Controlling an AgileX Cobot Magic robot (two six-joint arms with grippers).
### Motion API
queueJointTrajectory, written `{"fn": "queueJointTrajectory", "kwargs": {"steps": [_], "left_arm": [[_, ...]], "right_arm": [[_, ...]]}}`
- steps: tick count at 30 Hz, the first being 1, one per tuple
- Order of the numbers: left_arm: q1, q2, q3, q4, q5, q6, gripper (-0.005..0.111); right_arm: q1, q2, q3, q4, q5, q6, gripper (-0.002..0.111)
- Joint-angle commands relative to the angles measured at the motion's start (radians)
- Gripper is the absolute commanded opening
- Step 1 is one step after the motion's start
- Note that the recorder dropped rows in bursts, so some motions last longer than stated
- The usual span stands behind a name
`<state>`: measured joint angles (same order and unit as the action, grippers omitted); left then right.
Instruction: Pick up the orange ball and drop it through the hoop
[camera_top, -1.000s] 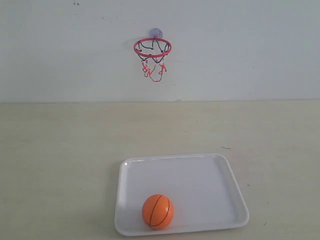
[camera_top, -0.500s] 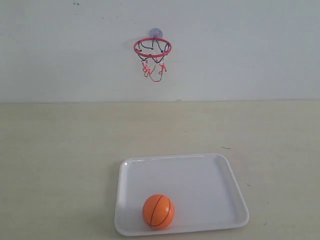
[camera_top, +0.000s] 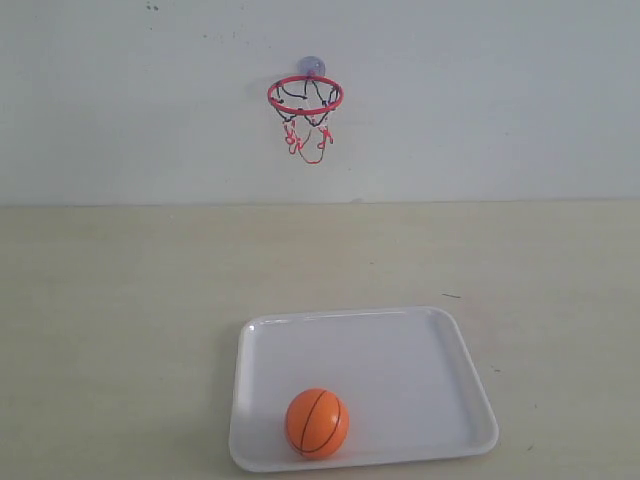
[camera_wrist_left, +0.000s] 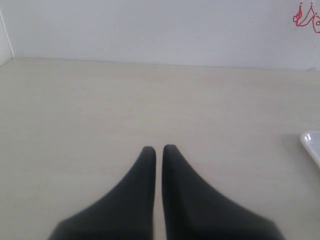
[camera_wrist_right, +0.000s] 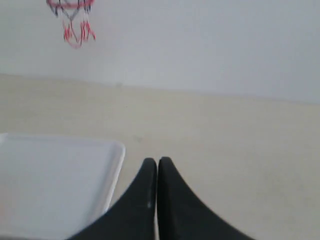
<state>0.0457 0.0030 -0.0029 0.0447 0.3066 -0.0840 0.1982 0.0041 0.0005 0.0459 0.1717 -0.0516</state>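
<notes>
The orange ball (camera_top: 317, 423) with black seams rests in the near left part of a white tray (camera_top: 440, 380). On the back wall hangs the hoop (camera_top: 305, 96), a red ring with black-and-red net under a purplish suction cup. Its net shows at a corner of the left wrist view as the hoop (camera_wrist_left: 306, 16) and in the right wrist view as the hoop (camera_wrist_right: 72, 20). Neither arm appears in the exterior view. My left gripper (camera_wrist_left: 159, 148) is shut and empty above bare table. My right gripper (camera_wrist_right: 157, 160) is shut and empty beside the tray (camera_wrist_right: 116, 155).
The beige table (camera_top: 120, 300) runs back to a pale wall (camera_top: 500, 100). A corner of the tray (camera_wrist_left: 312, 142) shows in the left wrist view. A side wall edge (camera_wrist_left: 5, 40) stands at the far end of the table in that view.
The ball has shifted very slightly to the right in the tray and now lies still. Nothing else differs.
</notes>
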Motion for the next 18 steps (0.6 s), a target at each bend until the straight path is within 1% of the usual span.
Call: {"fn": "queueJointTrajectory", "kwargs": {"steps": [1,4,13,16,18], "left_arm": [[0.002,-0.003,0.003,-0.007,0.000,-0.003,0.004],[0.002,-0.003,0.003,-0.007,0.000,-0.003,0.004],[0.002,-0.003,0.003,-0.007,0.000,-0.003,0.004],[0.002,-0.003,0.003,-0.007,0.000,-0.003,0.004],[0.002,-0.003,0.003,-0.007,0.000,-0.003,0.004]], "right_arm": [[-0.007,-0.004,-0.001,-0.002,-0.340,-0.006,0.000],[-0.007,-0.004,-0.001,-0.002,-0.516,-0.006,0.000],[-0.007,-0.004,-0.001,0.002,-0.873,-0.006,0.000],[-0.007,-0.004,-0.025,0.032,-0.855,-0.019,0.000],[-0.007,-0.004,-0.103,0.035,-0.734,-0.063,0.000]]}}
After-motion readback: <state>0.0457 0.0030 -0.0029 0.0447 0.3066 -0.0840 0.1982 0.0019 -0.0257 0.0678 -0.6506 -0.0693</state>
